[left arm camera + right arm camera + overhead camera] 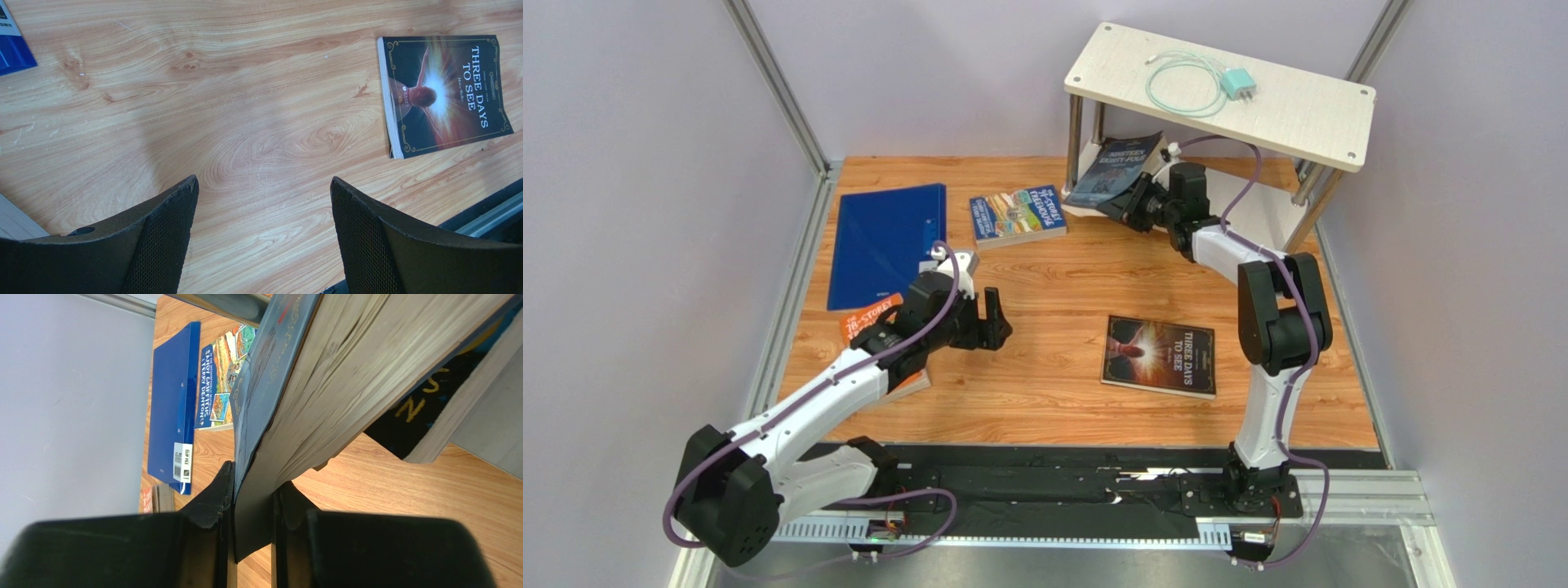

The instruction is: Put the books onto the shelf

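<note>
Gripping one book (1116, 165) at shelf (1308, 116); three lying flat: blue (1017, 214), orange (865, 327), dark (1160, 355)

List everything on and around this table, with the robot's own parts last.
shelf: one, whitish boards and metal posts, far right
charger with cable: one, mint green, on the shelf's top board
Nineteen Eighty-Four: one, dark, tilted at the shelf's lower tier
blue Treehouse book: one, flat, left of the shelf
orange Treehouse book: one, partly under the left arm
Three Days to See: one, dark, flat, mid-table
folder: one, blue, far left
table: one, wood grain
left fingers: two, black, open over bare table
right fingers: two, black, shut on Nineteen Eighty-Four
</note>
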Motion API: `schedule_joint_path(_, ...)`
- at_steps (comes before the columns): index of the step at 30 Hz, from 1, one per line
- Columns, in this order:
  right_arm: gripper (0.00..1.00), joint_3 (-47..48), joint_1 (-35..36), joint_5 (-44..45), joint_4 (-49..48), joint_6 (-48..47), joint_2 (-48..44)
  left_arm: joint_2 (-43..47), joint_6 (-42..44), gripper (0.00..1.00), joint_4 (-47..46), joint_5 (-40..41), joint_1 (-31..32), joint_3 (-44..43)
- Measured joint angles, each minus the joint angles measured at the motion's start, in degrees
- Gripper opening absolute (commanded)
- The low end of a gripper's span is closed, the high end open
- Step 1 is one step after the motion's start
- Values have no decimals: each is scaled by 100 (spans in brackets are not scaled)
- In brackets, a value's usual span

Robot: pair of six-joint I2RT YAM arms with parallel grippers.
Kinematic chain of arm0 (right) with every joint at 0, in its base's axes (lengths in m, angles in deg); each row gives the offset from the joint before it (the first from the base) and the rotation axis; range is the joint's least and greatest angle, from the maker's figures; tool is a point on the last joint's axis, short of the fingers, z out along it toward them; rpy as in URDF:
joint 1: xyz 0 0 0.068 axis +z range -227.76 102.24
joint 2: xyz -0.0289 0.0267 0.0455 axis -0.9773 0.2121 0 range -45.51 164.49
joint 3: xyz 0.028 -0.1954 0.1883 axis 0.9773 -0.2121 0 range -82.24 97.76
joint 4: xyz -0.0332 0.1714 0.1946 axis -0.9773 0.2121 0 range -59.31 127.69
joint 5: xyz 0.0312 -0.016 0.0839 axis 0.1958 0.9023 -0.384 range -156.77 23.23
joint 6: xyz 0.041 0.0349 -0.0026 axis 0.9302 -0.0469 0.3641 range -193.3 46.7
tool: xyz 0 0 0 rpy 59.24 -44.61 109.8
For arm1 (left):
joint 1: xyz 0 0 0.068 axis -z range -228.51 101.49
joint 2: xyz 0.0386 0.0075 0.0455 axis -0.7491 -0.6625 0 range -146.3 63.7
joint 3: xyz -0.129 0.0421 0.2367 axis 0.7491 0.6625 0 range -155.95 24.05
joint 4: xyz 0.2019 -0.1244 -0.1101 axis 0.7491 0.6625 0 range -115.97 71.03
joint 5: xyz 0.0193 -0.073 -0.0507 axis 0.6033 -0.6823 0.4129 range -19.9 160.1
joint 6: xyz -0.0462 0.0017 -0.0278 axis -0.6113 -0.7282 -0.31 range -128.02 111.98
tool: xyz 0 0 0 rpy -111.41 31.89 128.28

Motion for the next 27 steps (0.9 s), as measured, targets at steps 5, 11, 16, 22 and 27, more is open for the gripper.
schedule_joint_path(5, 2, 20, -92, -2, 98, 46, 17, -66, -13, 83, -66, -35, 0, 9)
schedule_joint_path(11, 2, 168, -310, -157, 79, 101, 225, -238, -26, 83, -136, -129, 0, 11)
schedule_joint_path(16, 5, 457, -457, -433, 120, 120, 527, -293, -33, 83, -214, -166, 0, 26)
schedule_joint_path(22, 13, 1029, -487, -560, 339, 101, 870, -374, -33, 82, -262, -212, 0, 26)
schedule_joint_path(27, 32, 1320, -527, -719, 608, 57, 1027, -396, -33, 82, -293, -240, 0, 26)
